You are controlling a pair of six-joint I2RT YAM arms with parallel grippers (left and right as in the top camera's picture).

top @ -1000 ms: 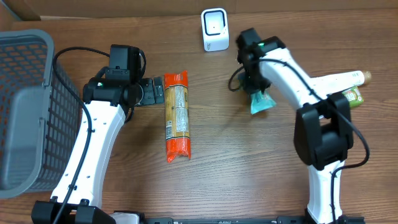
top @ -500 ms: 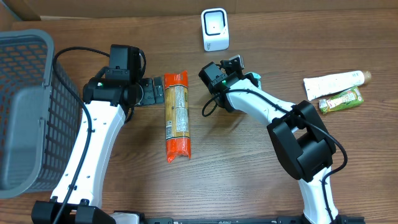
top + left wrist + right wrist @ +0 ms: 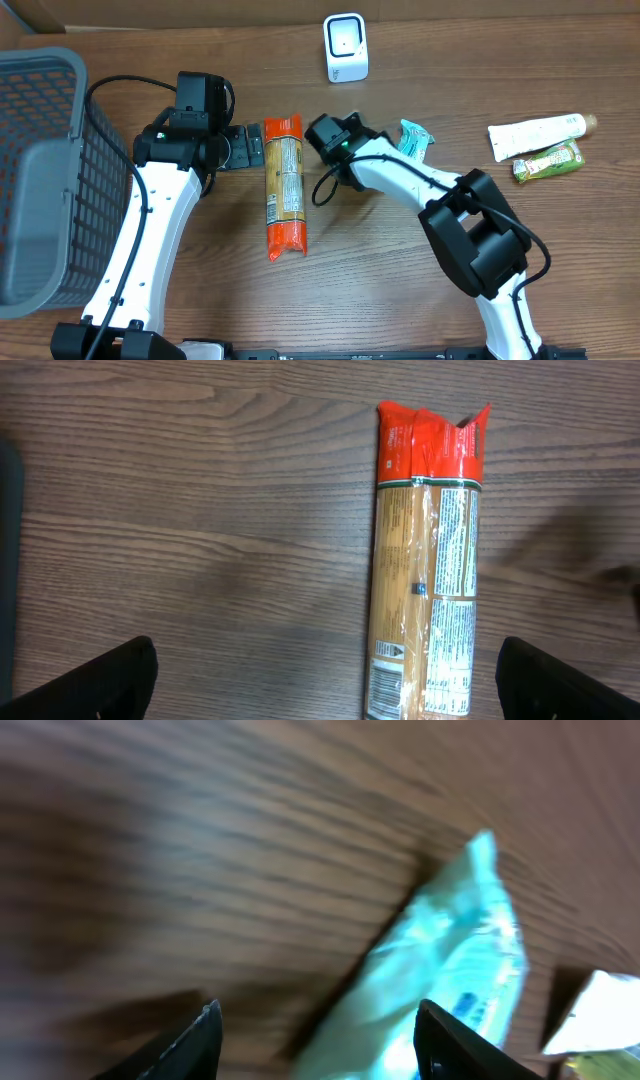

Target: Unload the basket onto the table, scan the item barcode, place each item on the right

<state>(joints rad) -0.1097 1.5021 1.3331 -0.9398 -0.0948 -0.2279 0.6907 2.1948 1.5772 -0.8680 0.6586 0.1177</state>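
Wood table (image 3: 400, 300) is carrying everything. Teal packet (image 3: 413, 139) is lying flat at 5 o'clock from the scanner (image 3: 346, 47) (right wrist view is blurring badly). Right gripper (image 3: 317, 1020) is hanging near the packet's 9 o'clock, fingers spread, gripping nothing. Left gripper (image 3: 248, 148) is sitting at 9 o'clock of the pasta pack (image 3: 284, 185), fingers wide apart, holding nothing. Basket (image 3: 95, 180) is sitting at the table's 9 o'clock.

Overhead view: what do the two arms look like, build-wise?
The left arm and right arm have white shell links and black joint housings. The left pincer and right pincer have black fingers. A thin black cable loops by each wrist; a small green light sits on the right wrist.
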